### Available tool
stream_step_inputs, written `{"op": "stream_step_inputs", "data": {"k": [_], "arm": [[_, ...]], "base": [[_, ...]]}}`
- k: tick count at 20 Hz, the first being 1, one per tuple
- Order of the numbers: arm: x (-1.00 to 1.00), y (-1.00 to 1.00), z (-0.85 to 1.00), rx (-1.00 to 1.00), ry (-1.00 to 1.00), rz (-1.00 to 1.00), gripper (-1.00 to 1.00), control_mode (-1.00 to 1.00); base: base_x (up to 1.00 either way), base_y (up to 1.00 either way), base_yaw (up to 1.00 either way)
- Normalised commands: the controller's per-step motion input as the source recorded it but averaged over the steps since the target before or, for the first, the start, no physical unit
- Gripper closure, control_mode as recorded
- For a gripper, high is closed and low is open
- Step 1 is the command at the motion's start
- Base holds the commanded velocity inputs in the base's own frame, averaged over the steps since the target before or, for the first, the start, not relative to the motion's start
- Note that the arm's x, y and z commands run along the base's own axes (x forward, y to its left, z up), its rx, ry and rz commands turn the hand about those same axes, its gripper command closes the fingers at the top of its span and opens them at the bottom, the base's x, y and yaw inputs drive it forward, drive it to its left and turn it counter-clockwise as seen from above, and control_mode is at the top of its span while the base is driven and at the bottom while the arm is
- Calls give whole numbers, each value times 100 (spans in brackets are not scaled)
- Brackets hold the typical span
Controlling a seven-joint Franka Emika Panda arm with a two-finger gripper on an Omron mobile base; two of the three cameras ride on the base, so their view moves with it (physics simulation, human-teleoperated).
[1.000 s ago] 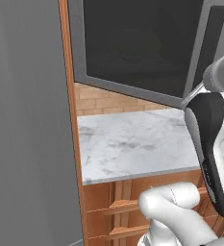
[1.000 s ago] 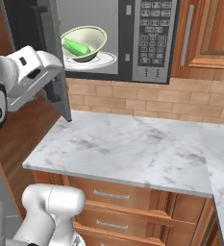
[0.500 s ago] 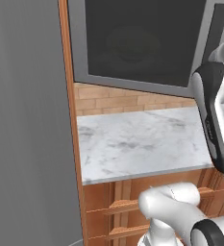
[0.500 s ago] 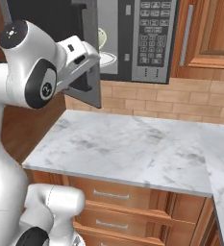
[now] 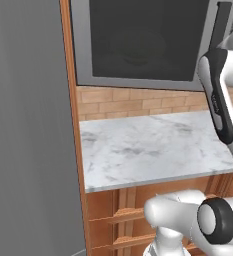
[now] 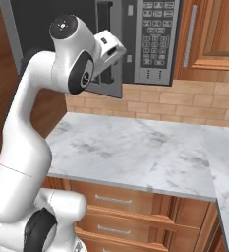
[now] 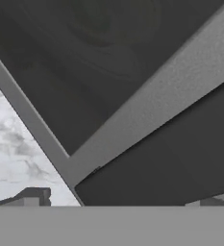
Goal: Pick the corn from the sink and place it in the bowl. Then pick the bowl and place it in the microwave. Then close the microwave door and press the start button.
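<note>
Swung nearly shut, microwave door (image 5: 143,42) veils bowl (image 5: 130,52)

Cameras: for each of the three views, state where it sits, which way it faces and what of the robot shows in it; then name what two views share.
Left base view: behind the arm on its left, facing the microwave door and marble counter; white arm rises at right.
Right base view: behind on the right, facing the microwave keypad and counter; arm fills the left, hand by the door handle.
Hand view: on the hand, close against the door's dark glass and grey frame; finger tips at bottom.
Shared: both base views show the door and counter.
</note>
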Motion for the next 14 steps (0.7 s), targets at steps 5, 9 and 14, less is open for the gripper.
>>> {"op": "stream_step_inputs", "data": {"k": [5, 9, 14], "arm": [[91, 21, -28, -9, 0, 13, -100, -100], [83, 25, -36, -11, -2, 14, -100, -100], [68, 29, -45, -14, -5, 14, -100, -100]], "base": [[0, 0, 0], [0, 0, 0], [0, 0, 0]]}}
